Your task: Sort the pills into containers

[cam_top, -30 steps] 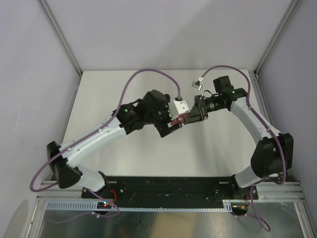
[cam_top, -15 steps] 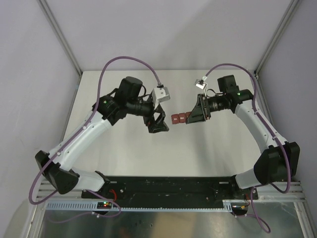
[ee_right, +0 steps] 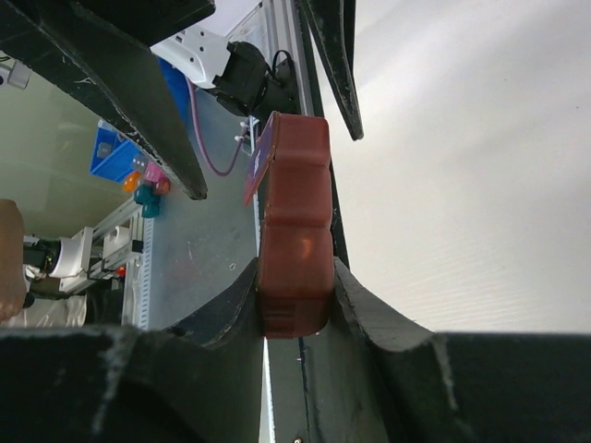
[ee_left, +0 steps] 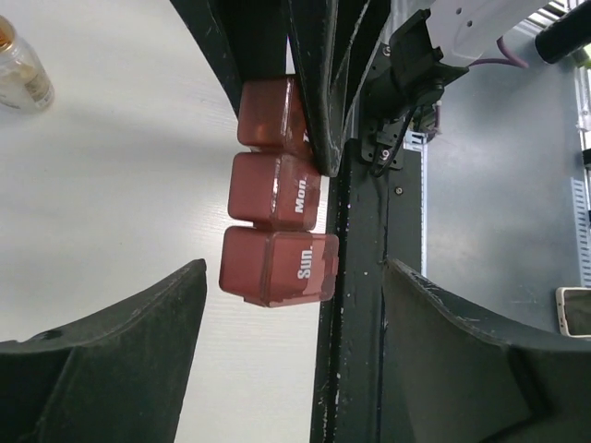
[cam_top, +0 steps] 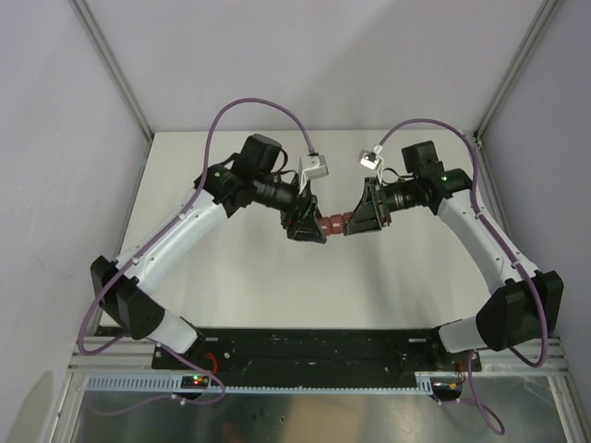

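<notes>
3 dk-red containers (cam_top: 333,222), joined in 1 strip, are hanging in the air over the table (cam_top: 231,277) at mid-scene, betw the 2 arms. R gripper (cam_top: 356,221) is clamping the strip's right end, fingers pressing both long sides, so it's carrying the whole thing. L gripper (cam_top: 307,227) is sitting at the strip's free left end w/ jaws partly open; in the L wrist view its fingers (ee_left: 111,341) are standing either side of the "Sun." cell, apart from it, holding nothing.

No loose pills are showing. 1 sm clear vial (ee_left: 20,63) is lying on the table, w/ tan contents, too small to tell more. Lid on "Sun." is looking ajar and "Mon." shut; the R wrist view is showing the Sun. flap standing out.

Step, I'm guessing: prepping the strip, either a 2-hand regrasp or getting the Sun. lid open, so sorting proper isn't begun. Next move is calling for the L fingers to come in square on the Sun. cell or its lid lip, w/ the R grip staying firm so the strip isn't twisting or slipping out.
</notes>
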You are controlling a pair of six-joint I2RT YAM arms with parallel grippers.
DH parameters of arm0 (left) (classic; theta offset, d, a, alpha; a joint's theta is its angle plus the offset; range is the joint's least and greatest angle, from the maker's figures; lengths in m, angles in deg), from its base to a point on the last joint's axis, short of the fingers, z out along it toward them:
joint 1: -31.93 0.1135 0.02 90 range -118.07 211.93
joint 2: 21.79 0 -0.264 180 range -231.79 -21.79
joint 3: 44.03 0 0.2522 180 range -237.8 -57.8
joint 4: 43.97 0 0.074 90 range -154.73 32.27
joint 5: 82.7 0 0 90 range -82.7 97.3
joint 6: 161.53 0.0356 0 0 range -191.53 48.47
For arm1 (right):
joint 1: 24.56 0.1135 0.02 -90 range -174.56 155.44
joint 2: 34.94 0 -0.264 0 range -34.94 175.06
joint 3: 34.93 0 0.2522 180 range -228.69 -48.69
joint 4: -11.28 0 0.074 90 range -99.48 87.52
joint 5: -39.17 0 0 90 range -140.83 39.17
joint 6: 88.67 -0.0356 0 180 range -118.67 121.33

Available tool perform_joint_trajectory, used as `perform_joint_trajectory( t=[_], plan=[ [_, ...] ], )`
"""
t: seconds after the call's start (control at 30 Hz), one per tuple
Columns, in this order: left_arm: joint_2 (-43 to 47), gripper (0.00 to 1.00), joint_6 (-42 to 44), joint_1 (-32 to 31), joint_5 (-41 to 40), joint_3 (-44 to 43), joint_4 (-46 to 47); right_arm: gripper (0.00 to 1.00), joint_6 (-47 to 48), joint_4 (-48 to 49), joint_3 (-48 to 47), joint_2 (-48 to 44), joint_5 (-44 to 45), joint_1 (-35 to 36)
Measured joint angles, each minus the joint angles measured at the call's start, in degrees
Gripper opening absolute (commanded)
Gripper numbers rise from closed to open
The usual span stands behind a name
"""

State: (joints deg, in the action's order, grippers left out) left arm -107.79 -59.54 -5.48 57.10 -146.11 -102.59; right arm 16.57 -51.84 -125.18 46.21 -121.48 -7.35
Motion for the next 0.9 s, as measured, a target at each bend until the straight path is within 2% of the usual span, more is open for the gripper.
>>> perform_joint_trajectory(
  t=[0.37, 0.63, 0.77, 0.9],
  plan=[
    [-2.95, 0.51, -0.57, -0.33, 0.31, -0.66, -0.15, 0.0, -0.07, -0.04, 0.0, 0.0, 0.15, 0.24],
    [-3.32, 0.24, -0.52, -1.6, -1.92, -0.66, -0.31, 0.0, 0.0, -0.35, 0.09, 0.0, 0.15, 0.2],
    [-3.43, 0.05, -0.57, -1.86, -2.45, -0.66, -0.37, 0.0, 0.09, -0.5, 0.2, 0.0, 0.24, 0.2],
    [-3.61, 0.0, -0.68, -2.01, -2.91, -0.66, -0.39, 0.0, 0.28, -0.5, 0.26, 0.0, 0.61, 0.2]
  ],
)
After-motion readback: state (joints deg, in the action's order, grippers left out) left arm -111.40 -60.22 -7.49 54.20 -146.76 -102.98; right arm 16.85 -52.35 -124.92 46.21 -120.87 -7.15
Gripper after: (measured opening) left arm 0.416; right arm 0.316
